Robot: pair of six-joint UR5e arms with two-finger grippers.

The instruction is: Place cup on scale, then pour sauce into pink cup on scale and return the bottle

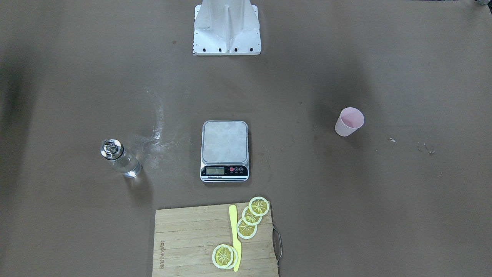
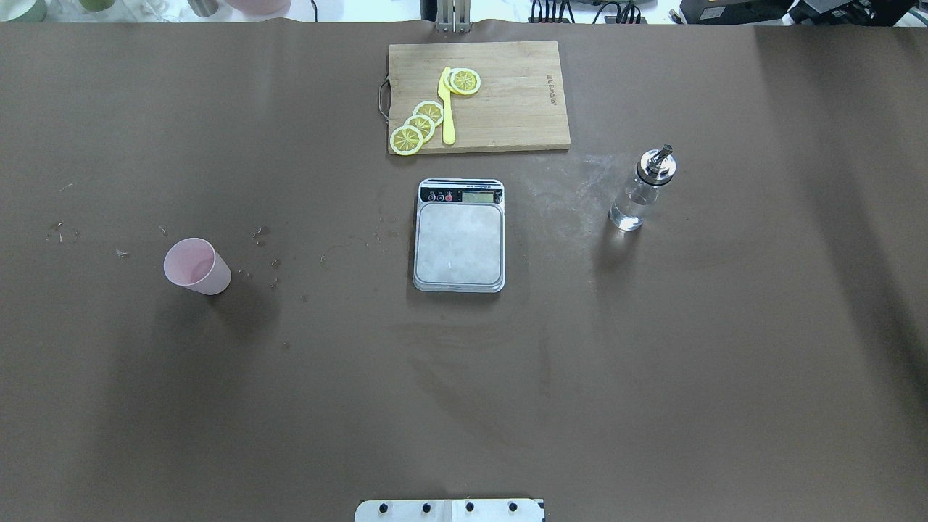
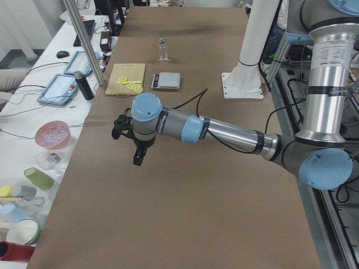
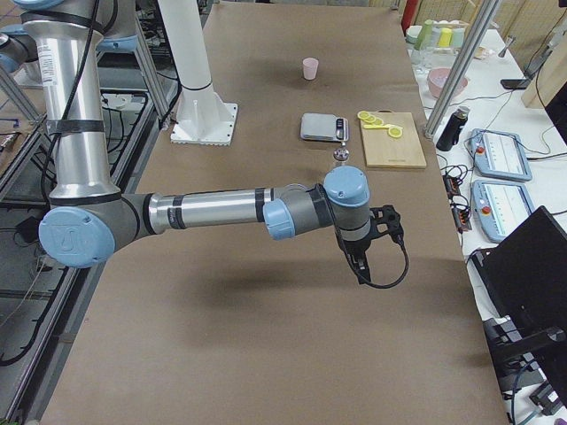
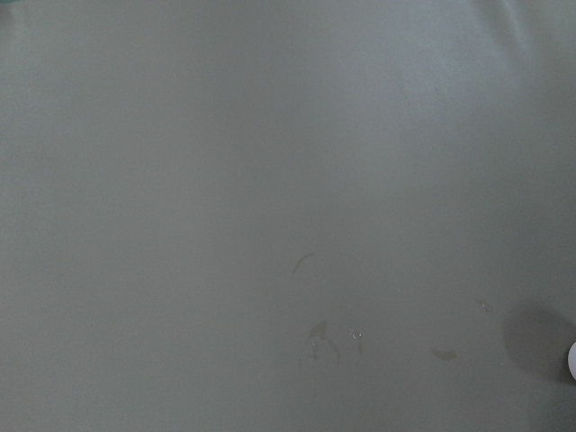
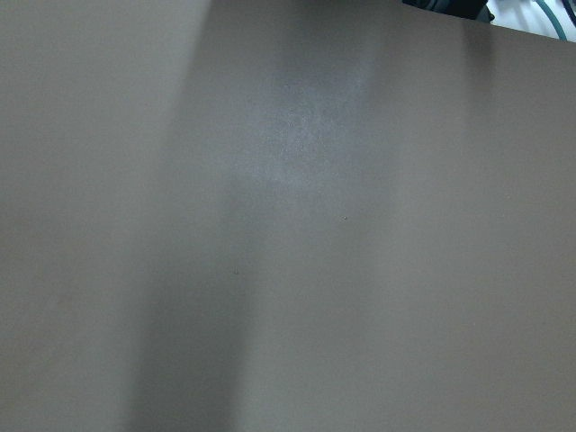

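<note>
The pale pink cup (image 2: pixel 196 266) stands upright and empty on the brown table, left of the scale (image 2: pixel 459 241); it also shows in the front view (image 1: pixel 349 121). The scale's steel platform is bare. The glass bottle (image 2: pixel 642 190) with its silver spout cap stands right of the scale, holding clear sauce. Both arms hover high over the table's outer ends. My left gripper (image 3: pixel 138 158) and right gripper (image 4: pixel 359 264) show only in the side views, pointing down, far from all objects. I cannot tell if they are open or shut.
A wooden cutting board (image 2: pixel 507 94) with lemon slices (image 2: pixel 422 125) and a yellow knife (image 2: pixel 447 109) lies beyond the scale. The robot's white base (image 1: pixel 226 27) stands at the near edge. Small stains dot the table near the cup.
</note>
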